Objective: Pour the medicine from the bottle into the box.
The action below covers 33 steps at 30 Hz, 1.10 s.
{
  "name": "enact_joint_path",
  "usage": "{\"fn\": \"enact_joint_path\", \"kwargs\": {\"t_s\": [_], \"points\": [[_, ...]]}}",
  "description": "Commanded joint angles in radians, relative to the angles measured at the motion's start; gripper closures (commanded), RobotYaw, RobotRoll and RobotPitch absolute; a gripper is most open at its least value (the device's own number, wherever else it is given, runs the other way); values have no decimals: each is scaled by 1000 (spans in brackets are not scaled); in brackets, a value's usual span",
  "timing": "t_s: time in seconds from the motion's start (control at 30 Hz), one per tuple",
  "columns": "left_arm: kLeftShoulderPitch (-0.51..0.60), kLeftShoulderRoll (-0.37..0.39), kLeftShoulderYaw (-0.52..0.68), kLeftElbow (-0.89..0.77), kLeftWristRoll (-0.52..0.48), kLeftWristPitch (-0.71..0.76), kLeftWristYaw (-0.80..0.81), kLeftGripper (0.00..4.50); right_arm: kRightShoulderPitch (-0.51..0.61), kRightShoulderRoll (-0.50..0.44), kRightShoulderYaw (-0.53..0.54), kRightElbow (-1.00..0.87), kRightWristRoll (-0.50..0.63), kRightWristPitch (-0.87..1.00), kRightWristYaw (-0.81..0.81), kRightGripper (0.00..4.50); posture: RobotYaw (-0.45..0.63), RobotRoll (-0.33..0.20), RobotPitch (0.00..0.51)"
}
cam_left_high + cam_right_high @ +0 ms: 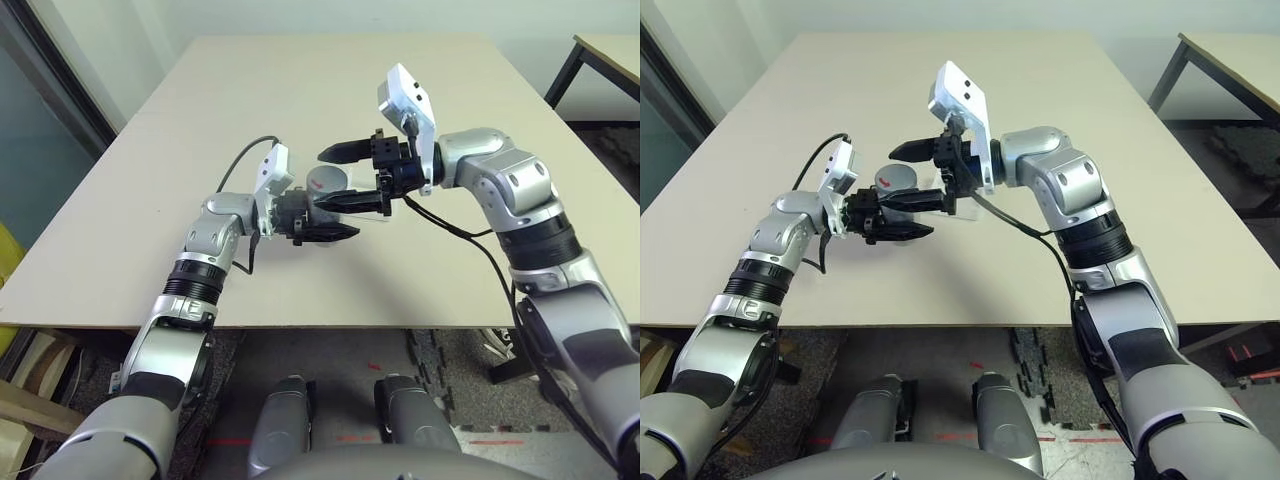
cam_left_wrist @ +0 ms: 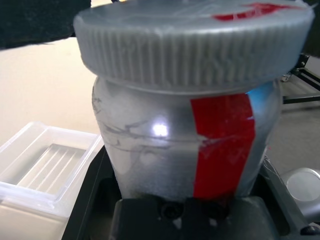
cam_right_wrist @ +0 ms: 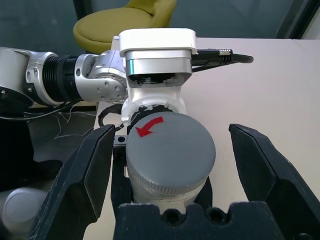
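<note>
Head views: both arms meet over the middle of the table, well in from its near edge. Left gripper points toward the right arm and is clamped on the bottle, holding it upright above the tabletop, grey cap still on with a red mark on top. Right gripper comes in from the opposite side, fingers spread wide, one finger on the far side of the cap and one on the near side, not closed on it. The box shows as a faint clear edge on the table just beyond the grippers, partly hidden by them. Left wrist view: bottle sits between the gripper's own fingers, white body with a red stripe, ribbed cap fully seated; the box lies on the table just beside the bottle, translucent, ridged floor, no medicine visible inside. Right wrist view: black fingers stand apart on both sides of the cap, clear gaps on each side; red arrow on the cap top; left gripper's wrist and camera housing directly behind the bottle.
</note>
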Motion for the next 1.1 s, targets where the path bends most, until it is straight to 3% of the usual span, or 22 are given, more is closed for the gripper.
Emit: {"fn": "enact_joint_path", "kwargs": {"t_s": [0.03,0.13,0.5,0.8,1.1], "points": [[8,0,-10,-13,1,4,3,1752,-4,4,-7,-2,11,7,1,904,-110,0,38],[7,0,-10,-11,2,4,4,1752,-1,5,-14,-10,27,21,6,1895,-109,0,37],[13,4,-8,-13,2,5,11,1752,-13,33,-111,-14,109,76,-57,1908,-111,0,39],[10,14,-5,-2,4,-1,17,1752,1,24,-143,-9,111,61,-101,1908,-109,0,40],[10,25,12,13,8,-26,54,1752,72,-56,-177,179,-78,-121,-314,1908,-109,0,44]]}}
